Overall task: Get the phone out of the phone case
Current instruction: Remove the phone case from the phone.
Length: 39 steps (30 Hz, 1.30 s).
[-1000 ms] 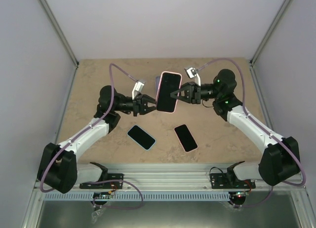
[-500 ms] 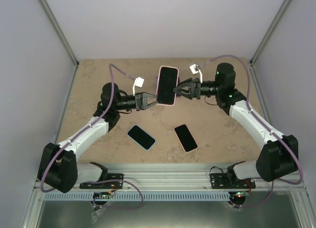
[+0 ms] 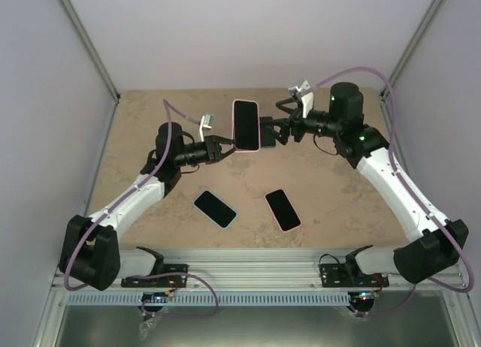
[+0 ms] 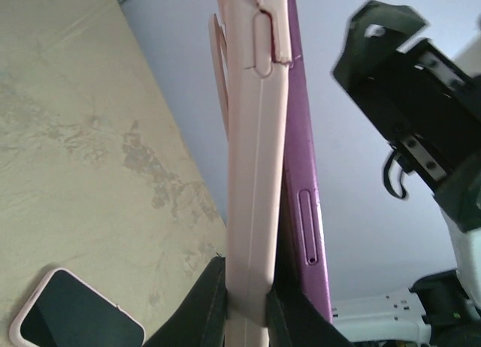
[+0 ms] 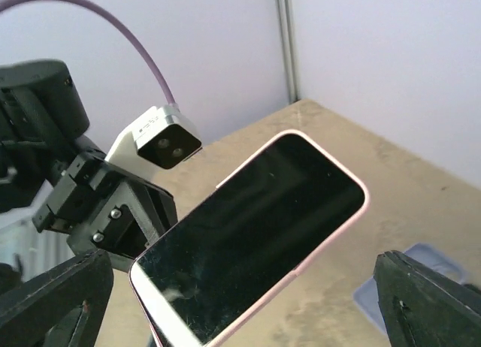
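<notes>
1. Two arms meet above the bench (image 3: pixel 135 137). Between them you can see the phone (image 3: pixel 246 125), held up in the air with its dark screen facing the right wrist camera.
2. Your left gripper (image 3: pixel 224 146) is closed tight on the pink case (image 4: pixel 254 174) and pinches its lower end.
3. From the left wrist, the phone's purple side shows right beside the pink case and touches it.
4. Your right gripper (image 3: pixel 270 129) is wide open and holds nothing. It sits just beside the phone's right edge.
5. Two more things lie flat on the bench, well apart from the held phone: a blue-edged phone (image 3: pixel 216 209) and a pink-edged phone (image 3: pixel 282 209).
</notes>
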{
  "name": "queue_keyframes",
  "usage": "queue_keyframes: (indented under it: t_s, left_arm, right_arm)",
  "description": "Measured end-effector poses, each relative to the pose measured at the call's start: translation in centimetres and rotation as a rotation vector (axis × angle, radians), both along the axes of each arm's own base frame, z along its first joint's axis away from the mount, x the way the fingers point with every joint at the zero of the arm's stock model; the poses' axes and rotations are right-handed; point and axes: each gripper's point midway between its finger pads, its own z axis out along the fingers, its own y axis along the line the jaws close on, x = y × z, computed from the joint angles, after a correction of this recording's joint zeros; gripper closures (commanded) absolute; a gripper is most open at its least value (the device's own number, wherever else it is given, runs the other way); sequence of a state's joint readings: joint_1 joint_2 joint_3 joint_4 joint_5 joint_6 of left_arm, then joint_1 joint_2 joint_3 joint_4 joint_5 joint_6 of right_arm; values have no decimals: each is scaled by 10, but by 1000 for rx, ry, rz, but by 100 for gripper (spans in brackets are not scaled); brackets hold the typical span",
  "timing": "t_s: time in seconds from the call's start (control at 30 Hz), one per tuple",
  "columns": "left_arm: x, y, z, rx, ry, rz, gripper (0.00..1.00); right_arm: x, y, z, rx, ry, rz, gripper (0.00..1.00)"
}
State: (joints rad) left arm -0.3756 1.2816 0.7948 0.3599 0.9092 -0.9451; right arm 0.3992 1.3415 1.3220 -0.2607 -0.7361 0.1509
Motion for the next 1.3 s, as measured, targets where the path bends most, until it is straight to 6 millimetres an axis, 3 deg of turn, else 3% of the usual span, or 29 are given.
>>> queue_keyframes:
  t_s: [0.2, 0.57, 1.0, 1.3]
  left_arm:
    - [10, 4, -9, 22, 82, 71, 100]
    - [13, 6, -12, 9, 151, 97, 100]
    - [11, 6, -7, -22, 154, 87, 100]
    - [11, 6, -6, -28, 161, 86, 100]
  right_arm:
    - [-4, 17, 5, -153, -180, -47, 3]
    - [-19, 55, -27, -428, -411, -25, 8]
    - [-23, 69, -40, -600, -564, -32, 19]
    - [-18, 71, -47, -668, -612, -64, 32]
